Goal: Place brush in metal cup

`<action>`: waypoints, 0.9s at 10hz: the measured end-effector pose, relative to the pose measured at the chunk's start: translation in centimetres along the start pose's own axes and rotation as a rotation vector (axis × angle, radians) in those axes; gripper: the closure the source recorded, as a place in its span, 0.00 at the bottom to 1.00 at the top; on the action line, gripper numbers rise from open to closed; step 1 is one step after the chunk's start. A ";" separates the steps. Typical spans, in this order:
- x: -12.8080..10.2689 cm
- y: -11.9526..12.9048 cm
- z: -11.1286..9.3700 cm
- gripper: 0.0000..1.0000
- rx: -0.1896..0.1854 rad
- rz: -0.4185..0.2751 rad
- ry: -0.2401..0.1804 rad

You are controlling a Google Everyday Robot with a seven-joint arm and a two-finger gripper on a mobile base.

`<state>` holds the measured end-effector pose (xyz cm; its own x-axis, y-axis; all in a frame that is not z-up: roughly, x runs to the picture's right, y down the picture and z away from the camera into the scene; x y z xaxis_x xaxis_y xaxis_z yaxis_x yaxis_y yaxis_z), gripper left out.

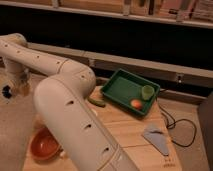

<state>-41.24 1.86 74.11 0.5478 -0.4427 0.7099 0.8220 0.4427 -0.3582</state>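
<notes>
My gripper is at the far left of the camera view, at the end of the big white arm, beside the table's left edge. A small dark roundish thing shows right at the gripper's left side. It may be the brush's bristle head; I cannot tell whether it is held. The metal cup is not visible; the arm covers the left part of the table.
A green tray at the table's far side holds a light green cup and an orange fruit. A green cucumber-like stick lies before it. An orange bowl sits front left, a grey cloth front right, and a black cable right.
</notes>
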 end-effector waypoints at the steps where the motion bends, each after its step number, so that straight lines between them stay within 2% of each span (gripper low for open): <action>1: 0.0 -0.1 0.0 1.00 -0.003 0.000 -0.001; 5: -0.6 -0.4 0.5 1.00 -0.015 0.000 -0.013; 9: -1.5 -0.4 1.4 1.00 -0.007 0.036 -0.020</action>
<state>-42.54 3.45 74.07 0.5737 -0.4111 0.7084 0.8031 0.4524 -0.3879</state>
